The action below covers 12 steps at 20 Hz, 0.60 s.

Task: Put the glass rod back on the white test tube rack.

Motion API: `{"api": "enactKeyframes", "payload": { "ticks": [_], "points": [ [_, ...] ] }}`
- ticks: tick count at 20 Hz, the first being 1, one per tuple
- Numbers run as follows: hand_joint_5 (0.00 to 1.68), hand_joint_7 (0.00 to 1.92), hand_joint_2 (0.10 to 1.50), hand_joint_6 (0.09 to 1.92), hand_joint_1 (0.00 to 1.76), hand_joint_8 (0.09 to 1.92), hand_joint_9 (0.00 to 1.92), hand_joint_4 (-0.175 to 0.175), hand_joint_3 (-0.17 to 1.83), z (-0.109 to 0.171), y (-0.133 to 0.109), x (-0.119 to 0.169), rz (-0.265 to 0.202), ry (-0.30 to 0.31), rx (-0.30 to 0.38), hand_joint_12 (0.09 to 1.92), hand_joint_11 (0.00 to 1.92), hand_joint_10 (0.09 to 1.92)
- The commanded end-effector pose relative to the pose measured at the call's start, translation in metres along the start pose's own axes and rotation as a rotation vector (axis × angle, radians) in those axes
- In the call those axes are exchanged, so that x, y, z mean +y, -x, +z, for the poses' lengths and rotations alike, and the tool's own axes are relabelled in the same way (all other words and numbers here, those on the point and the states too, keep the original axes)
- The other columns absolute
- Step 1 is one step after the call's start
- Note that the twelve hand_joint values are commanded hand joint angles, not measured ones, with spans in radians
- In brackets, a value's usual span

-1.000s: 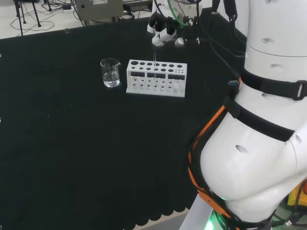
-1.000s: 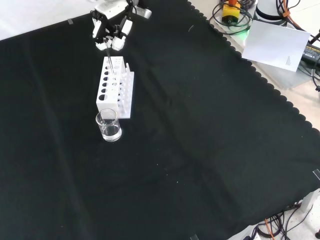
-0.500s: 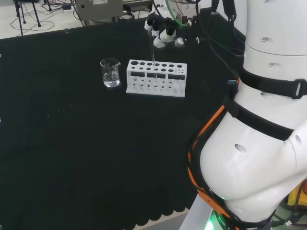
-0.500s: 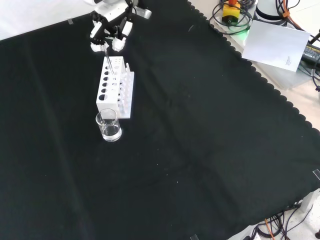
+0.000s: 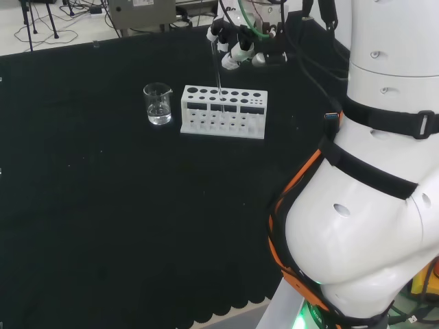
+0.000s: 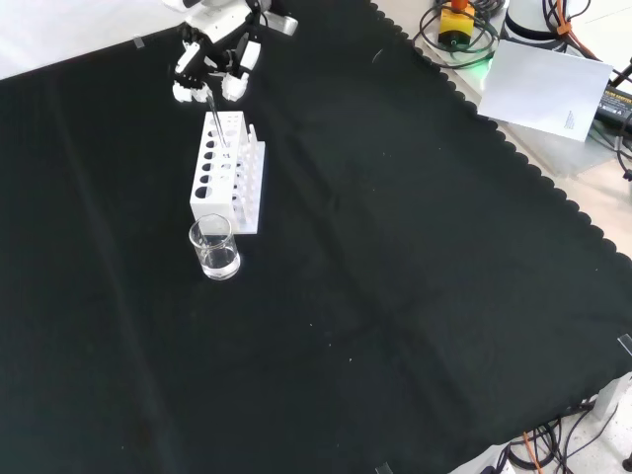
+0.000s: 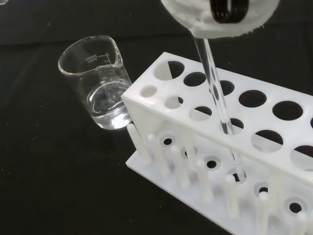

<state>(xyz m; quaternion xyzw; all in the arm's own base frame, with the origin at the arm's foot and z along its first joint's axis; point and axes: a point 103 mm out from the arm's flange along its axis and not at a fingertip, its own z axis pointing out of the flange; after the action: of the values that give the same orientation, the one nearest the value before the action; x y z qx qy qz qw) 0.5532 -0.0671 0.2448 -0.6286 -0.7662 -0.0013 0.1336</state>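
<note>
Black cloth bench, glass rod standing in the white rack under my hand.

The cloth is bare apart from the rack [image 5: 223, 112] and a small beaker [image 5: 158, 103] of clear liquid just beside its left end in the head view; cables and gear lie off the cloth's far edge. I hold my hand [image 5: 233, 42] above the rack's far row, fingers open round the top of the glass rod [image 7: 217, 105], which stays near upright while its lower end sits through a hole, down at the base plate in the wrist view. I judge the rod is seated or nearly so. The pegs along the rack's front and the beaker are close by, but neither blocks the way up.
</note>
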Motion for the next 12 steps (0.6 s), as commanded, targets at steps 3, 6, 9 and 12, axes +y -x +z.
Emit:
{"api": "enactKeyframes", "payload": {
  "ticks": [3,6,9,12],
  "points": [
    [0.35,0.84,0.86,0.6,1.44,0.76,1.92,-0.175,-0.17,-0.002,0.002,-0.002,-0.005,0.01,0.007,0.88,1.51,0.94],
    [0.36,0.84,0.86,0.59,1.44,0.76,1.92,-0.175,-0.17,-0.01,0.006,-0.009,-0.014,0.03,0.011,0.88,1.51,0.94],
    [0.36,0.84,0.86,0.59,1.44,0.75,1.92,-0.175,-0.17,-0.012,0.005,-0.01,-0.008,0.025,-0.007,0.88,1.51,0.94],
    [0.37,0.84,0.86,0.59,1.44,0.75,1.92,-0.175,-0.17,-0.014,0.006,-0.012,-0.009,0.03,-0.006,0.88,1.51,0.95]
  ]
}}
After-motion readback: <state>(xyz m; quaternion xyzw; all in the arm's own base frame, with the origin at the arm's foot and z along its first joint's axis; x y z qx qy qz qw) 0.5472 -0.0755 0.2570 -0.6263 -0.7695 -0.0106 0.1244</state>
